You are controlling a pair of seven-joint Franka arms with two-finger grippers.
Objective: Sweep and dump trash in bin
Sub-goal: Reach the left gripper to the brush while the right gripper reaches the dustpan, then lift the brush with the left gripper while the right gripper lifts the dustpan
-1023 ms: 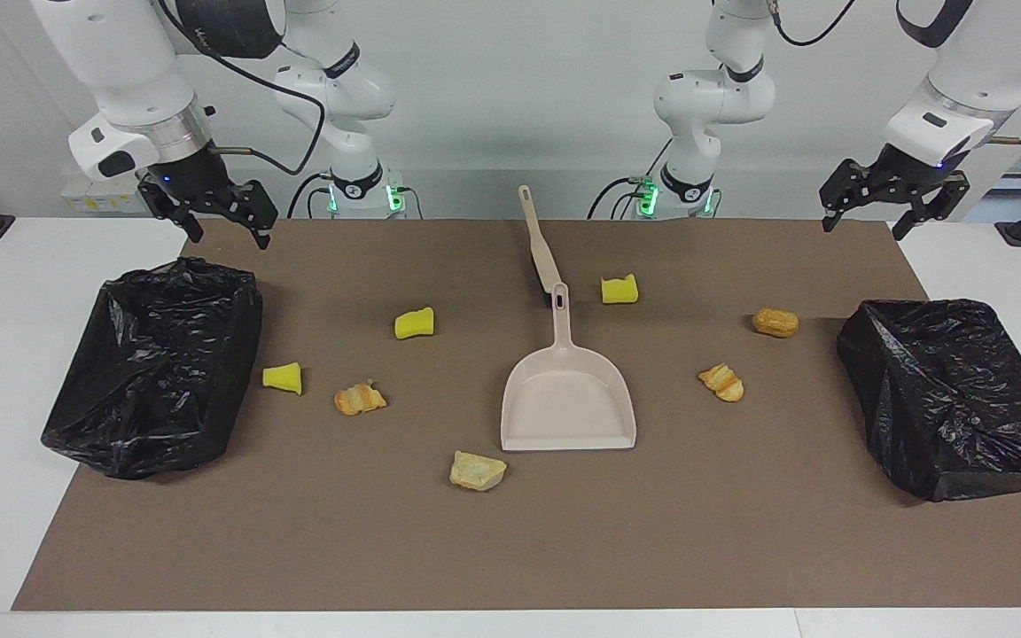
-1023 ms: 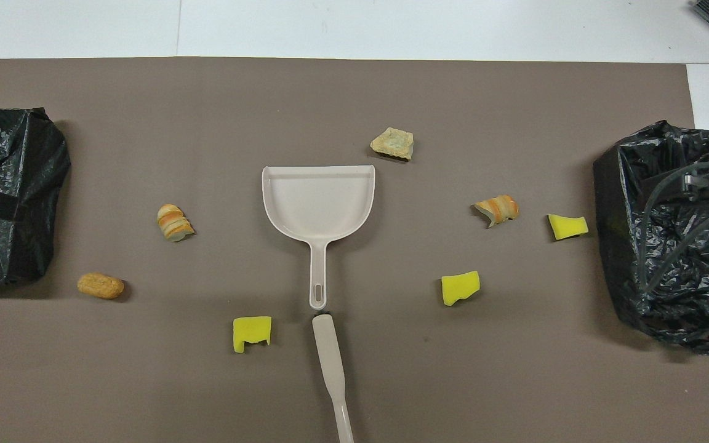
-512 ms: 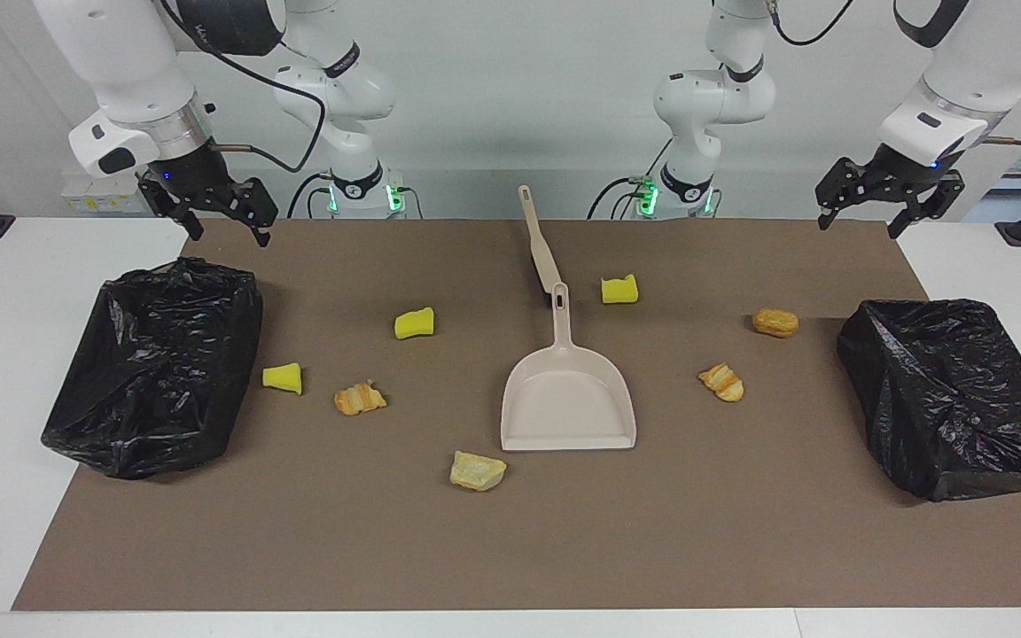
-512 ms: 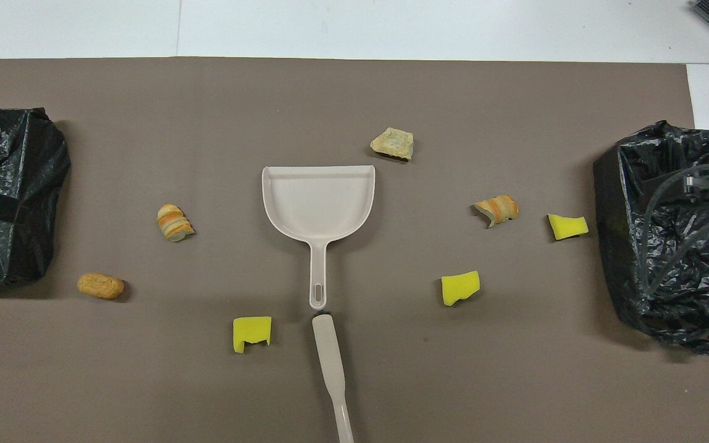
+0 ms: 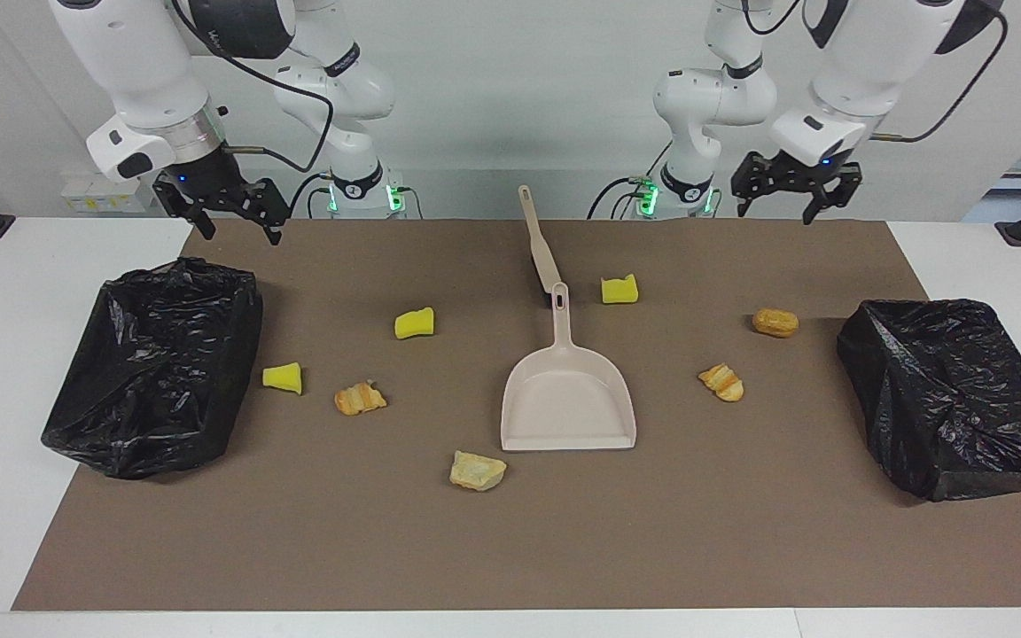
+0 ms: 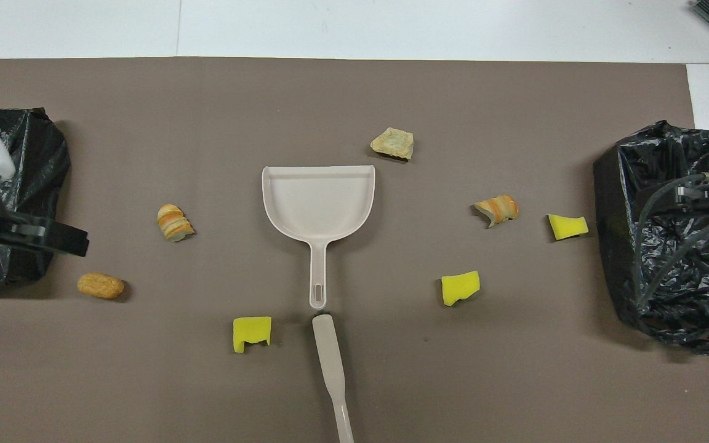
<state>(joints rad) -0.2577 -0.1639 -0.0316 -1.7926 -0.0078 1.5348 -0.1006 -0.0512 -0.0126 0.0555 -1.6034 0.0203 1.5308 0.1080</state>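
Yellow sponge chunks (image 5: 414,323) and pastry bits (image 5: 721,382) lie unswept around the dustpan (image 5: 568,399), brush (image 5: 539,239) at its twelve o'clock; left gripper (image 5: 786,188) and right gripper (image 5: 222,206) hover spread wide, empty.

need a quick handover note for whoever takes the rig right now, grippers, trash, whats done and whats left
Left gripper: jaws open, empty, raised by the bin at its end.
Right gripper: jaws open, empty, raised beside the bin at its end.
Dustpan lies mid-mat, empty; brush lies at its handle end, nearer the robots. Neither is held.
Trash: seven pieces lie scattered on the mat, three yellow sponge chunks, four bread or pastry bits.
Second bin sits at the left arm's end.
Done: nothing swept.
Left: pick up the tools, sweep, dump.
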